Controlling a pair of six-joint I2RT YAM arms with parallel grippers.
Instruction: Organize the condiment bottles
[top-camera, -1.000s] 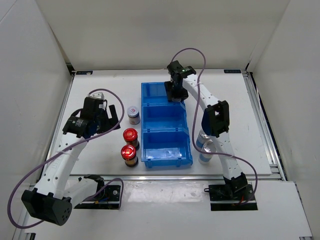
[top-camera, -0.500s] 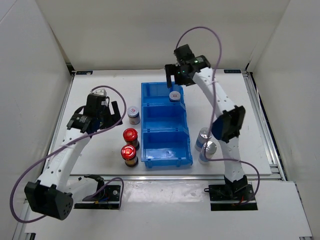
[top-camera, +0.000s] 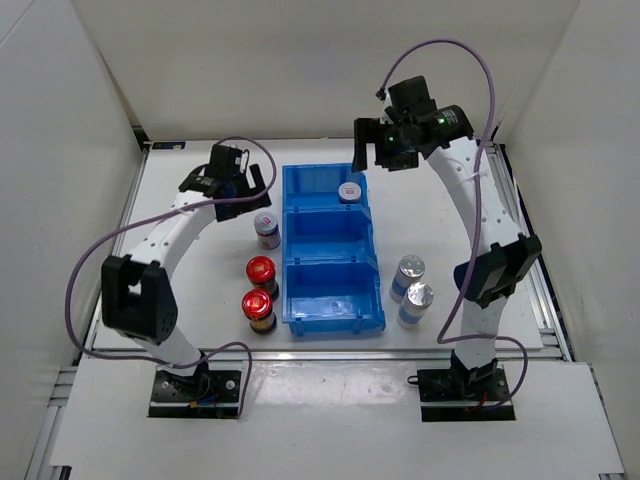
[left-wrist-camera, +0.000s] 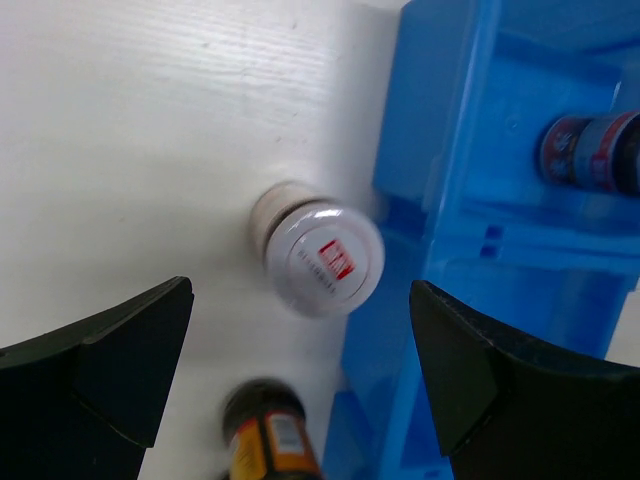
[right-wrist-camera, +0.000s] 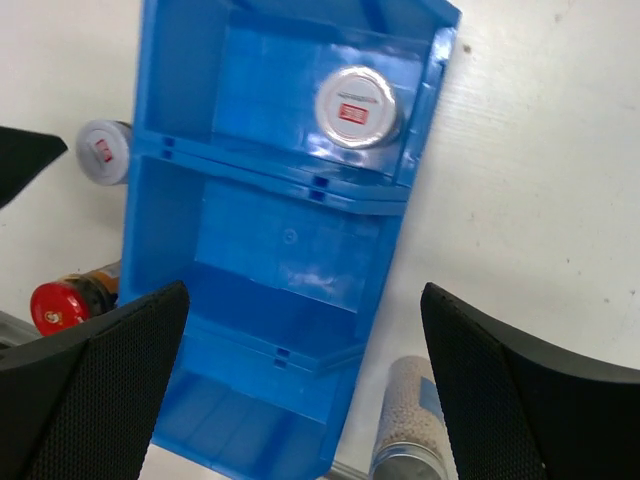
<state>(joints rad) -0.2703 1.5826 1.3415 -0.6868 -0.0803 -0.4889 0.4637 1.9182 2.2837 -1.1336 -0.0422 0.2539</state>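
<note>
While the sort is sitting partway: we are counting one bottle binned and five still out on the tabletop (top-camera: 190, 290).
Blue bin (top-camera: 330, 240): it is lying mid-tabletop with three compartments in a row; the middle and near ones are showing bare.
Binned bottle (top-camera: 349, 191): short, with a white red-marked cap, it is standing upright in the far compartment.
Second short bottle (left-wrist-camera: 323, 258): it is standing on the tabletop just beside the bin's left wall.
Red-capped pair (top-camera: 259, 288): both are standing left of the bin, nearer the arm bases.
Silver-capped pair (top-camera: 413, 284): both are standing close together right of the bin.
Left fingers (left-wrist-camera: 110, 360): they are spread wide and holding nothing, hanging over the second short bottle.
Right fingers (right-wrist-camera: 90, 380): they are spread wide and empty, hovering high over the bin's far end.
Risk, bin wall: we are judging the gap tight, so a finger coming down bin-side is risking a clip on the rim and a shoved bin.
Risk, tipping: an off-centre pinch is risking a toppled short bottle rolling into the red-capped pair.
Risk, arms: both are crowding the far end, so a shared drop is risking a collision.
</note>
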